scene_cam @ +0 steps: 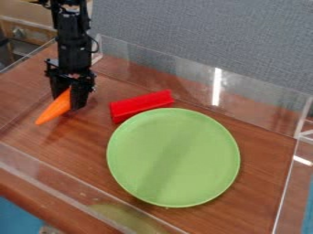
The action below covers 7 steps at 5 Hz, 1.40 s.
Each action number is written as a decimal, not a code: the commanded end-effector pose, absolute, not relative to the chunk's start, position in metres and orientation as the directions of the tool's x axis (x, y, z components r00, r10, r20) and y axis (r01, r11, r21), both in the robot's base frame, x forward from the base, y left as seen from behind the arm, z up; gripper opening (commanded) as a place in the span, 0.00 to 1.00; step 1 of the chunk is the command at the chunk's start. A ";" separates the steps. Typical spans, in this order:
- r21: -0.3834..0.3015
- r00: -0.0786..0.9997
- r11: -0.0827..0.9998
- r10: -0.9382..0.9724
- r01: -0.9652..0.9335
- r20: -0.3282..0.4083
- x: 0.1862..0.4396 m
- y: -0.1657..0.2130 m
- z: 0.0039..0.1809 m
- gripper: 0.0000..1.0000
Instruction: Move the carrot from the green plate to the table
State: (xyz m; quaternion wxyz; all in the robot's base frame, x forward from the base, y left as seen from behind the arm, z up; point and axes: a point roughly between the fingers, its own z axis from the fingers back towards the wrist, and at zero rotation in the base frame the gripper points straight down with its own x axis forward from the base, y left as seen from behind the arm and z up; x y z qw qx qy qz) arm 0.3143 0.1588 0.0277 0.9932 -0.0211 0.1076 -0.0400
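Note:
My gripper (70, 94) hangs at the left of the table (49, 146), shut on the thick end of the orange carrot (54, 112). The carrot tilts down to the left, its tip at or just above the wood; I cannot tell if it touches. The green plate (173, 155) lies bare at centre right, well apart from the carrot and the gripper. The carrot's green top is hidden between the fingers.
A red rectangular block (141, 105) lies against the plate's far-left rim, to the right of the gripper. Clear acrylic walls (244, 87) border the tabletop on all sides. Cardboard boxes (31, 14) stand beyond the back left wall.

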 end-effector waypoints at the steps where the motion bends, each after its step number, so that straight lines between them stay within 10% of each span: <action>1: -0.031 0.985 0.996 -0.088 0.085 -0.147 0.323 0.167 0.044 0.00; 7: -0.093 0.988 0.992 -0.091 0.080 -0.121 0.331 0.192 0.042 0.00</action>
